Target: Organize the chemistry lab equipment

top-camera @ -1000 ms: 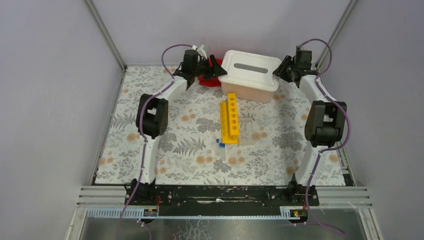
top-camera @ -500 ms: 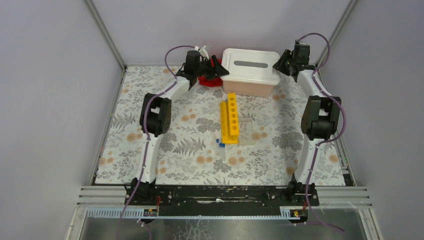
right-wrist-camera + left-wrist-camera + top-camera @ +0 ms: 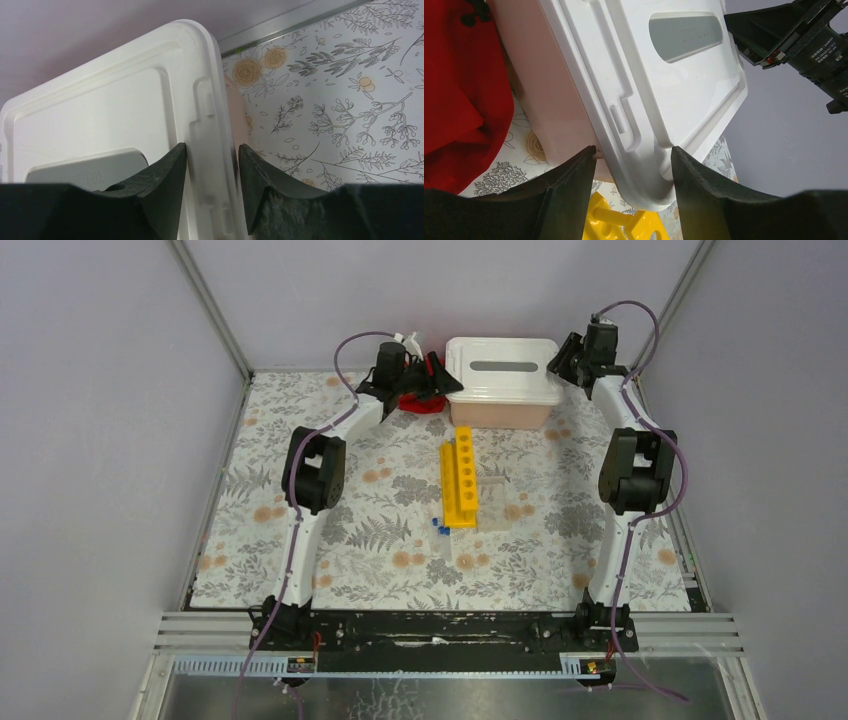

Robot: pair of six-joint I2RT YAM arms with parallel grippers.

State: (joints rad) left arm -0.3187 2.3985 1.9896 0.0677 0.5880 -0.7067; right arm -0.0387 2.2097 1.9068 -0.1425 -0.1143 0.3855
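Unreadable lettering on white lid (image 3: 500, 386), closing pink bin (image 3: 497, 415) at 12 o'clock, left gripper (image 3: 633, 152) pinching lid edge, right gripper (image 3: 212, 147) astride rim, grip unclear

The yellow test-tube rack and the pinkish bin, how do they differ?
The yellow rack is long, narrow and with round holes; the pinkish bin is boxy under a white lid. The rack lies mid-table with no tool on it; the bin sits at the far edge, with the left tool and right tool each straddling its lid rim. Both rest on the floral cover.
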